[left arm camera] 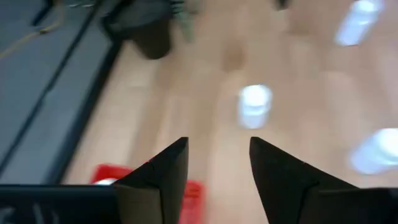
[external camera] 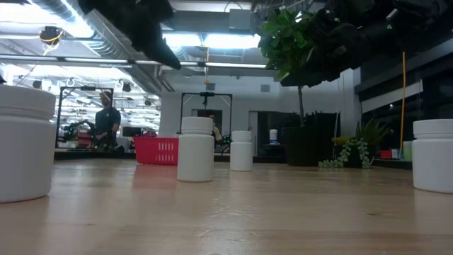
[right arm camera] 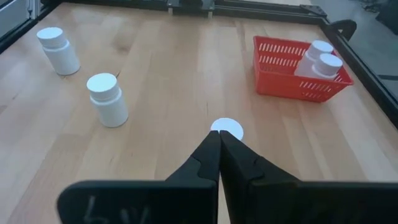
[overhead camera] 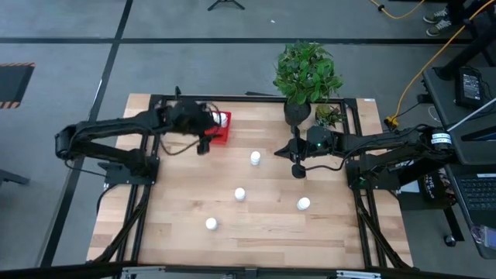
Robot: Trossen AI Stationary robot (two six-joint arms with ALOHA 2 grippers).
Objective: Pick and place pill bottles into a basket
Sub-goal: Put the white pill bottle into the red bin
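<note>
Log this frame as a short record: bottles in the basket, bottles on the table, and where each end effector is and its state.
bottles in basket: two, standing in the red basket
bottles on table: four loose bottles, upright and apart
left end effector: above the basket, open, empty
right end effector: over the table right of the nearest bottle, shut, holding nothing
plant: potted plant at the far edge

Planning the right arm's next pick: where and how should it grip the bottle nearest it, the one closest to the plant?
Probably across the round body just below the cap, coming straight down. That pill bottle stands upright on the table, apart from the others, so a top-down approach looks clear. The right gripper is shut and would have to open first.
</note>
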